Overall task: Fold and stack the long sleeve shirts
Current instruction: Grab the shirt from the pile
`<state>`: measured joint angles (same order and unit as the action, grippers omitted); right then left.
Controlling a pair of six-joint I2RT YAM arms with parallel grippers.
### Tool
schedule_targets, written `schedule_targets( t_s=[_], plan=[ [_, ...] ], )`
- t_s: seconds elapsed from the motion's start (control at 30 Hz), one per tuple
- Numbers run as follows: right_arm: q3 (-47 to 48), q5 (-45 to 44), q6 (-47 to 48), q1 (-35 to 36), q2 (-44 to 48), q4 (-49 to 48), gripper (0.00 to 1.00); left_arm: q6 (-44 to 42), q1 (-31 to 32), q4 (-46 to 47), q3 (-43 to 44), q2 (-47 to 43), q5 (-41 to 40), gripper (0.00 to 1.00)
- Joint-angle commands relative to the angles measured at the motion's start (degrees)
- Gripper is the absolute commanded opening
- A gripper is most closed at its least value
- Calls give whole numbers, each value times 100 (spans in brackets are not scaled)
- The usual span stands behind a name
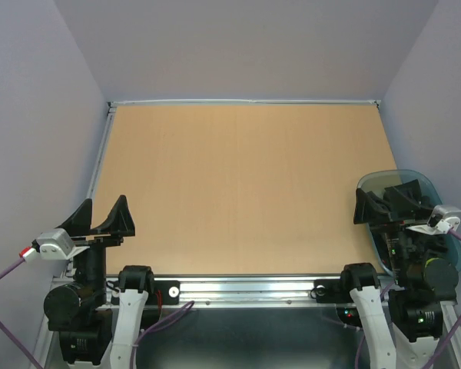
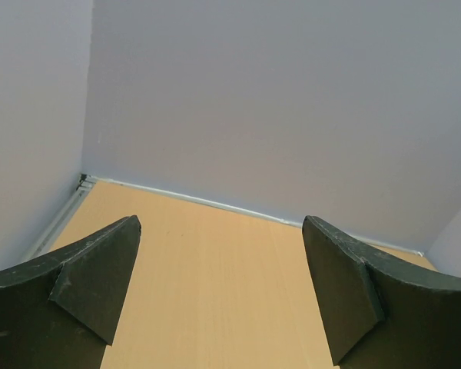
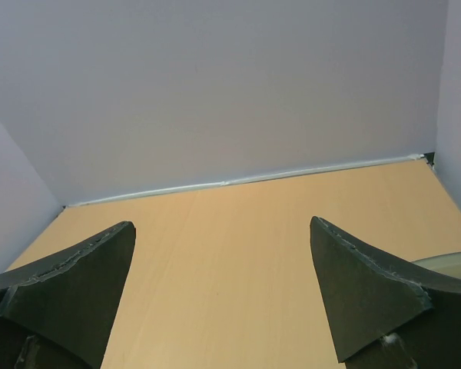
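Since no long sleeve shirts are in view, my left end effector (image 1: 104, 211) and right end effector (image 1: 383, 198) hover at the worktop's (image 1: 238, 192) near corners — jaws apart, empty.

Pale lilac walls (image 1: 246, 46) enclose a tan wooden table (image 1: 238, 184), a translucent bluish container (image 1: 388, 179) at its right edge.

On my feed the bench (image 1: 238, 192) is a warm tan with a fine, faint grain. A silver rail (image 1: 246, 288) edges it along the bottom of the frame, and the walls (image 1: 246, 46) around it are a flat pale lavender-grey. The left claw (image 1: 104, 206) and right claw (image 1: 383, 198) are both a matte blackish green, above white arm links (image 1: 125, 327), with purple cables (image 1: 4, 273) trailing to the lower corners. At the right edge I see a translucent blue-tinted plastic shell (image 1: 392, 178).
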<state>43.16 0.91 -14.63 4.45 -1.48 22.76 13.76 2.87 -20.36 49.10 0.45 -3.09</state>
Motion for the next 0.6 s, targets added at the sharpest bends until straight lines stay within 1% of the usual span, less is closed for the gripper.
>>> schedule_targets(
  t_s=[0.0, 0.13, 0.23, 0.27, 0.3, 0.33, 0.4, 0.43, 0.47, 0.5, 0.53, 0.57],
  plan=[
    [255, 67, 162, -5, 25, -9, 100, 65, -24, 340, -59, -1056, 116, 99],
    [79, -73, 5, -14, -46, 17, 100, 127, -15, 384, -111, -1029, 142, 99],
    [-61, -310, -162, -14, -247, 18, 100, 258, -24, 375, -155, -968, 142, 99],
    [-88, -563, -267, -14, -396, 35, 100, 320, -15, 384, -190, -942, 142, 99],
    [-88, -731, -547, -14, -554, 61, 100, 390, -15, 392, -225, -906, 142, 99],
    [-19, -854, -628, -14, -904, 96, 100, 530, -24, 401, -304, -828, 186, 99],
    [35, -838, -707, -14, -1239, 105, 100, 680, -24, 401, -427, -713, 247, 99],
    [122, -907, -768, -14, -1641, 123, 100, 837, -24, 410, -471, -556, 274, 99],
    [184, -1082, -839, -14, -1837, 219, 100, 917, -24, 419, -506, -450, 283, 99],
    [350, -1188, -1013, -14, -2248, 289, 100, 962, -24, 419, -550, -240, 457, 99],
    [351, -1302, -1085, -5, -2252, 386, 100, 988, -24, 427, -568, -125, 502, 99],
    [525, -1478, -1260, -14, -2635, 561, 100, 1032, -24, 454, -586, -98, 564, 99]
  ],
)
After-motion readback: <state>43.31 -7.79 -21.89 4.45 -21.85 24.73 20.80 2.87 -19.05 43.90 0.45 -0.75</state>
